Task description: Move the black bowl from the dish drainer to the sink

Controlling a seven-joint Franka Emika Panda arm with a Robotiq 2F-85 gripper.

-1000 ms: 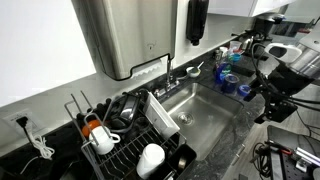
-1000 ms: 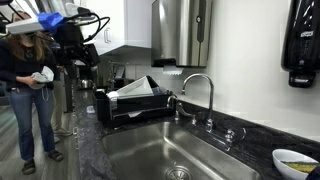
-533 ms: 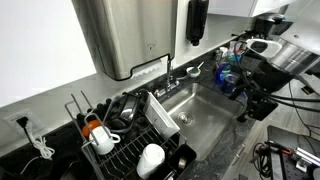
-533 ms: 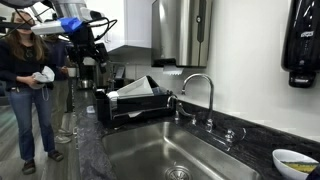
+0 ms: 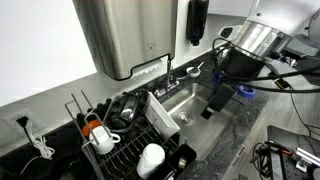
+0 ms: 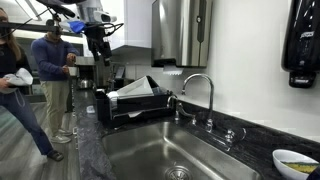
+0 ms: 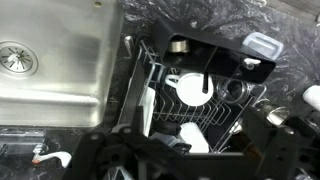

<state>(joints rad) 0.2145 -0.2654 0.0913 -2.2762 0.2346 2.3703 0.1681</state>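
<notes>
Though unclear in exterior views, hand point(image 7: 186, 152) spread above dish drainer point(image 7: 150, 75) in wrist view.

The dish drainer point(image 5: 130, 150) stands on the counter point(image 6: 88, 150) just beside the sink point(image 5: 205, 118), with the faucet point(image 5: 170, 72) behind the basin, against the wall. A dispenser point(image 5: 125, 35) hangs on that wall above them, and a cup point(image 5: 150, 158) sits in the drainer.

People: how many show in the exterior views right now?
2, both in an exterior view: a person in blue standing farther back, and a person holding something white, cut off by the left edge. Others may be hidden.
</notes>
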